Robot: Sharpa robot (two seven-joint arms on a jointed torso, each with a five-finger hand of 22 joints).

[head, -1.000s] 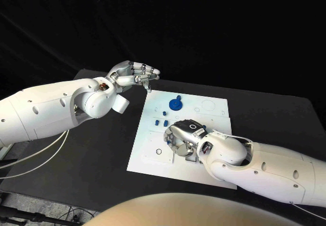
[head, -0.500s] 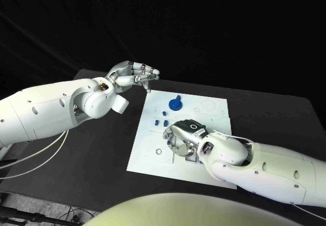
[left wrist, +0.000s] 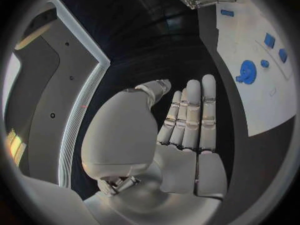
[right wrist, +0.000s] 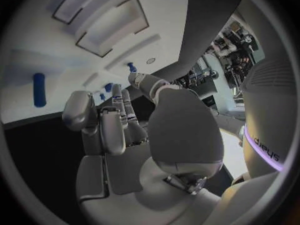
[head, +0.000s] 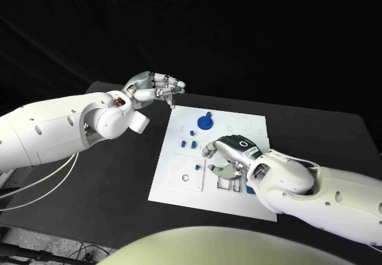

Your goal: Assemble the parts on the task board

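White cables trail off the black table beneath the left arm. The right hand, fingers curled and holding nothing visible, hovers over the flat white rectangular task board at mid-table, hiding part of it. A round blue part and small blue pegs sit on the board. The left hand, fingers straight and together, empty, is raised past the board's far corner.

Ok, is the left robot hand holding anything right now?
No, it is empty. The left robot hand holds its fingers straight and together with nothing in them, off the task board.
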